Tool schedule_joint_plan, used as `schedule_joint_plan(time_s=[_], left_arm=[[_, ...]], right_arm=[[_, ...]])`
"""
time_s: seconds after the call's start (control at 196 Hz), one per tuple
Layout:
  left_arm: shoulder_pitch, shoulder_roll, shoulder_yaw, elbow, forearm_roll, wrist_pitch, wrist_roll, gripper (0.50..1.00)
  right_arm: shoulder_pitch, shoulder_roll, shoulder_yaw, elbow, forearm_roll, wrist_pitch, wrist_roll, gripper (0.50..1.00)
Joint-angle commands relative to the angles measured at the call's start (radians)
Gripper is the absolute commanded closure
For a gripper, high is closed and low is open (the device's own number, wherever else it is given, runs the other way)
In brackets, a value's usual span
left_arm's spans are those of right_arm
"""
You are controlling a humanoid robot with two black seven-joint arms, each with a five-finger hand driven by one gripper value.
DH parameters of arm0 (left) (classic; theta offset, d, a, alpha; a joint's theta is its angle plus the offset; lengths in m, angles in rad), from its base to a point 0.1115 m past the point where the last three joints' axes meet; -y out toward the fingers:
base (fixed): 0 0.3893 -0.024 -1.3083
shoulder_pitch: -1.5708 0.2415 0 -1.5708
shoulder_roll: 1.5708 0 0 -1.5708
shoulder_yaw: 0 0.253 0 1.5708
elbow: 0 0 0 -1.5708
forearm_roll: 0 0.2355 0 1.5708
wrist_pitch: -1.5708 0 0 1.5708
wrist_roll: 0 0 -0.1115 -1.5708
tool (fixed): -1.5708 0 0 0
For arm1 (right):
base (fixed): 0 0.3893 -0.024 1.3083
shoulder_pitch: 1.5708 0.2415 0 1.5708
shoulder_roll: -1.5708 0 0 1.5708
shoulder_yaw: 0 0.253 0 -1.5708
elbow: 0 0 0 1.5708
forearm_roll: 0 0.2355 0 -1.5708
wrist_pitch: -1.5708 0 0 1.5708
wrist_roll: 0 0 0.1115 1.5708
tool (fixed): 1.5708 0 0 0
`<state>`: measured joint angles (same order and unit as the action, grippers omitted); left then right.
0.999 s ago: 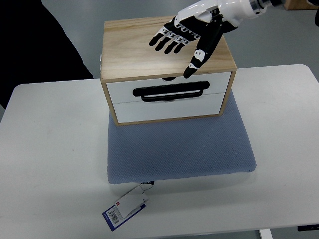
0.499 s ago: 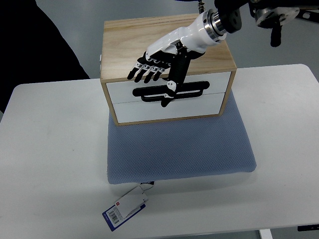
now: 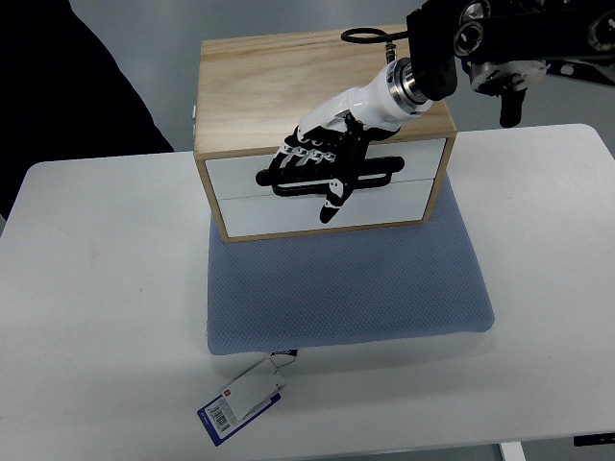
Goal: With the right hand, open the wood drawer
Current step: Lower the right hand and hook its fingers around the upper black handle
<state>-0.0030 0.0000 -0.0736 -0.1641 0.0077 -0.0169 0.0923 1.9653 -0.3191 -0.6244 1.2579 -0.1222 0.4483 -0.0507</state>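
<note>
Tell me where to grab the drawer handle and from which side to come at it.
Grip the black handle along its long horizontal bar, near the middle. Come from the front, fingers hooking over the top into the slot behind the bar. The right hand is already at its left part, and the drawer looks shut.

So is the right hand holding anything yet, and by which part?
Not yet: the right hand is at the drawer's black handle, fingers over it, but not closed on it.
</note>
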Motion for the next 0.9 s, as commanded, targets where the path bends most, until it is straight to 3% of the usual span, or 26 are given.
schedule_joint_plan(time_s=[0.0, 0.194, 0.897], left_arm=[[0.0, 0.0, 0.0, 0.0, 0.0, 0.0, 0.0, 0.5], [0.0, 0.0, 0.0, 0.0, 0.0, 0.0, 0.001, 0.5], [0.0, 0.0, 0.0, 0.0, 0.0, 0.0, 0.0, 0.5]], right_arm=[[-0.005, -0.002, -0.008, 0.0, -0.001, -0.01, -0.004, 0.574], [-0.019, -0.002, -0.014, -0.002, -0.001, -0.048, -0.006, 0.574], [-0.023, 0.0, -0.044, 0.002, -0.002, -0.033, -0.031, 0.574]])
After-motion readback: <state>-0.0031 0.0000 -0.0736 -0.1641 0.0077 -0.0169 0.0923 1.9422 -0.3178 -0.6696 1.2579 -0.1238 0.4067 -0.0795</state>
